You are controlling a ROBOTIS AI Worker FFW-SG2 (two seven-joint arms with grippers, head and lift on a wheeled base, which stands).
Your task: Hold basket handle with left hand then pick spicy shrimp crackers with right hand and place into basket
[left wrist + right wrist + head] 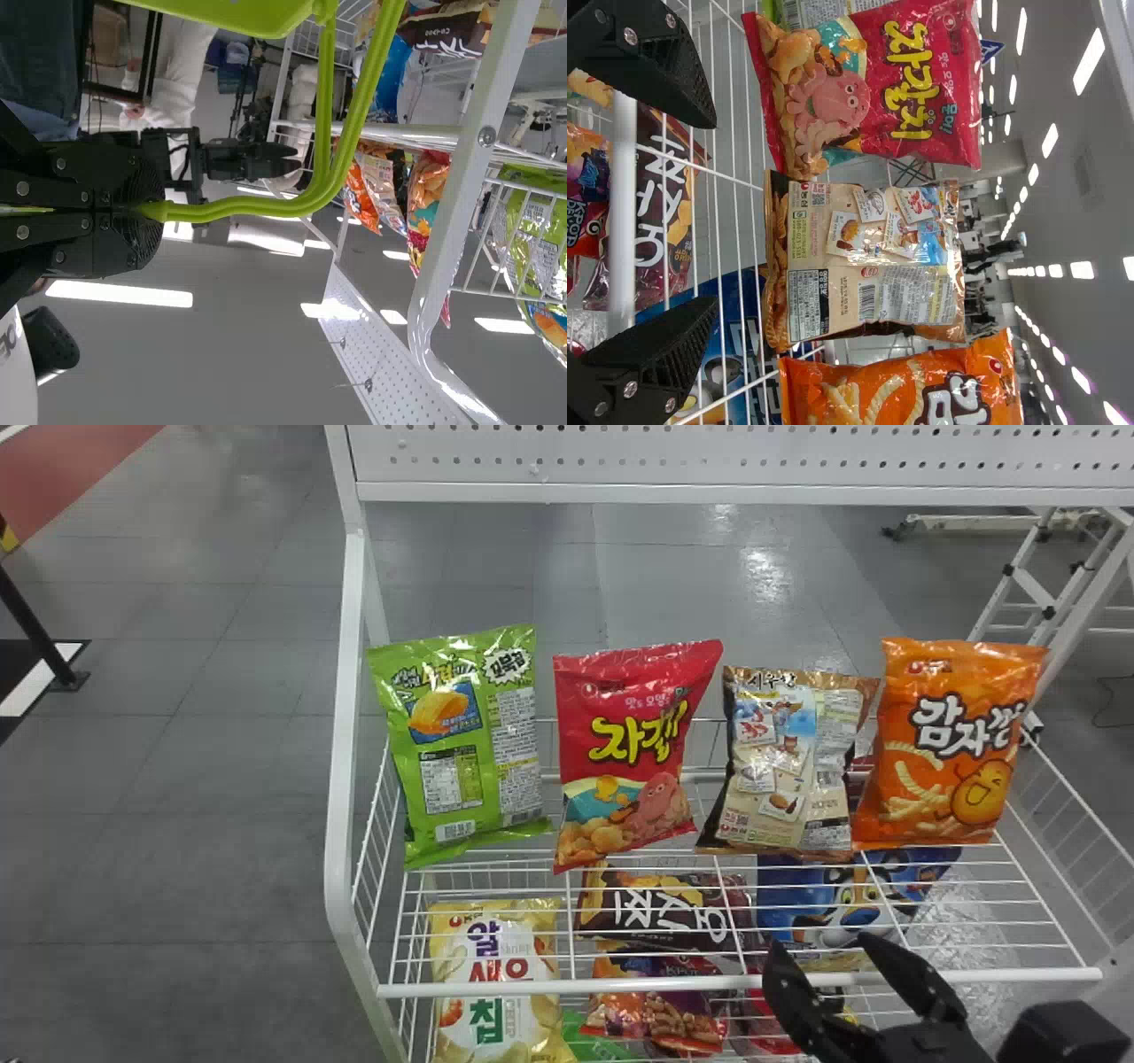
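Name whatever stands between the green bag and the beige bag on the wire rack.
The red bag stands between the green bag and the beige bag, as the head view shows.

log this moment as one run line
left gripper: shut on basket handle | right gripper: open, empty, near wire shelf | beige bag: upright on shelf, not yet picked

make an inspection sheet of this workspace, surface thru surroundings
Surface: white wire shelf, snack bags standing on it
Job's things: green basket with handle; beige-and-brown bag, likely the shrimp crackers, upright
Clutter: green bag, red bag and orange bag alongside; more bags below, seen through the wires
Grippers: left gripper closed on the handle; right gripper open, empty, near the shelf's front
Cables: nothing seen across the shelf
Surroundings: grey floor, perforated white panel above
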